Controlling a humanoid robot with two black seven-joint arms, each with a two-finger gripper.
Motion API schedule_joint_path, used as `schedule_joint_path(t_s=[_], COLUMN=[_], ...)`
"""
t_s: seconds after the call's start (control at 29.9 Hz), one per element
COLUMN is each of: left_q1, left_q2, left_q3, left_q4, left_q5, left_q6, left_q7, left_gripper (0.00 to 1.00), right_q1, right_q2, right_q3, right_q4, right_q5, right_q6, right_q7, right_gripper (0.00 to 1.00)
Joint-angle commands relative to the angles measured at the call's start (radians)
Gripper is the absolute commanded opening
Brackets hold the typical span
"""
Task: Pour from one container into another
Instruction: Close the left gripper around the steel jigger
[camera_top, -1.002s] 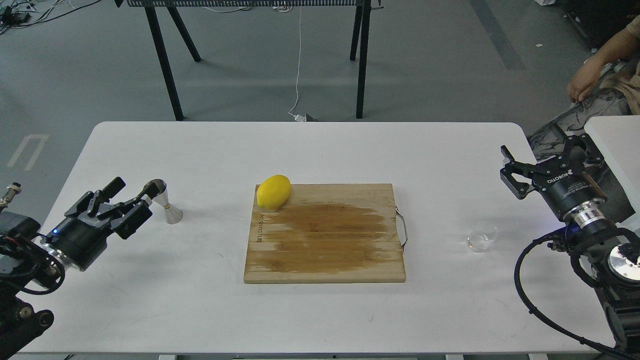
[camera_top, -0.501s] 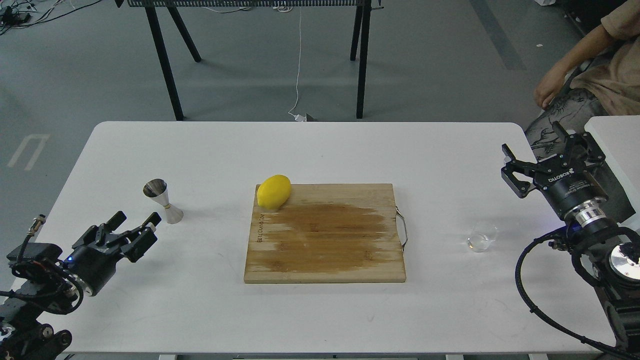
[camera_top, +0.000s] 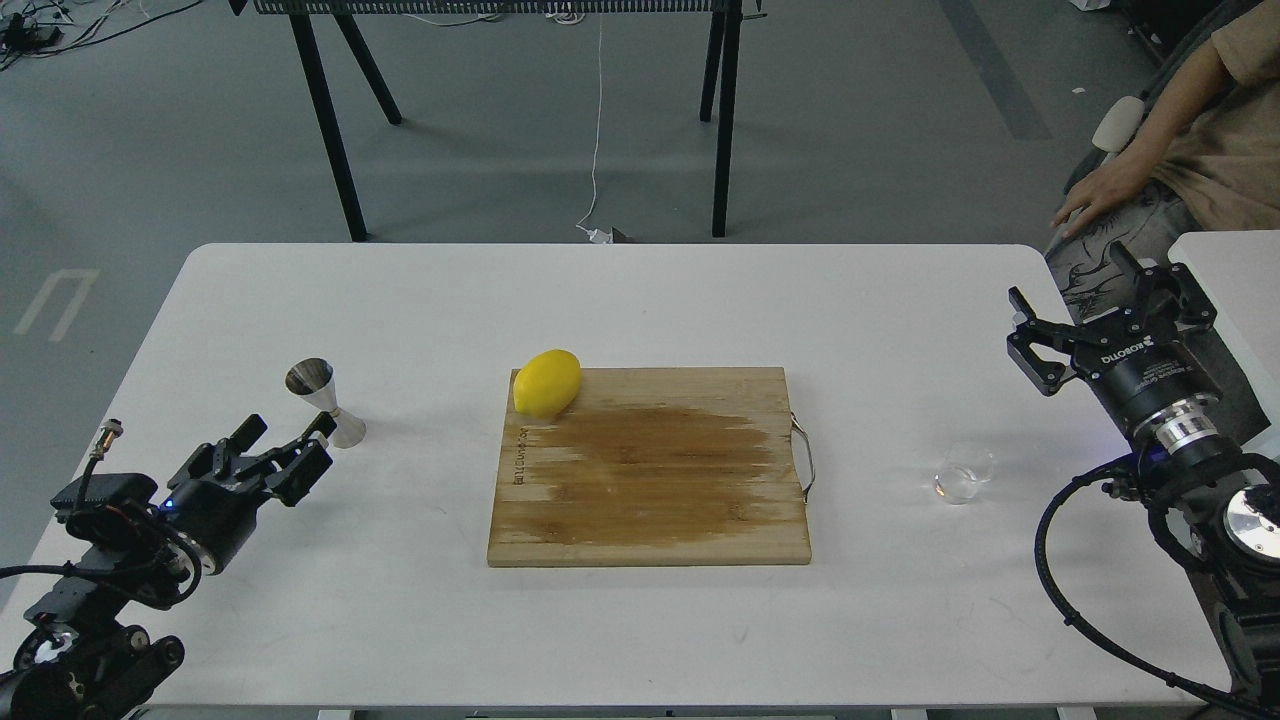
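Observation:
The steel hourglass jigger (camera_top: 325, 401) stands upright on the white table (camera_top: 640, 300), left of the board. My left gripper (camera_top: 285, 440) hovers low just in front of and left of it, open, its nearer fingertip close to the jigger's base. The small clear glass tumbler (camera_top: 965, 473) stands on the table at the right, past the board's handle. My right gripper (camera_top: 1070, 300) is raised behind and to the right of the tumbler, open and holding nothing.
A wooden cutting board (camera_top: 650, 465) with a metal handle lies mid-table, a yellow lemon (camera_top: 547, 382) on its far left corner. A second white table (camera_top: 1230, 290) and a seated person (camera_top: 1180, 150) are at the right. Black stand legs (camera_top: 330, 120) rise behind the table.
My left gripper dropped toward the jigger's base. My right gripper barely shifted. The person's arm moved.

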Motion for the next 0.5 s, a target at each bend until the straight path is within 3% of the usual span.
schedule_joint_path(t_s=[0.0, 0.47], left_q1=[-0.035, -0.141], left_q2=[-0.029, -0.141], left_q3=[0.029, 0.058], left_q4=[0.05, 0.228], left_q5=[-0.003, -0.013], left_q6=[0.0, 0.0], left_q7=[0.0, 0.0], left_gripper=[1.0, 0.99], right_q1=[0.0, 0.002], right_q2=[0.0, -0.006], right_q3=[0.0, 0.003], right_q4=[0.0, 0.0], right_q5=[0.0, 0.002], right_q6=[0.0, 0.0], right_q7=[0.0, 0.0], right_gripper=[0.99, 0.99])
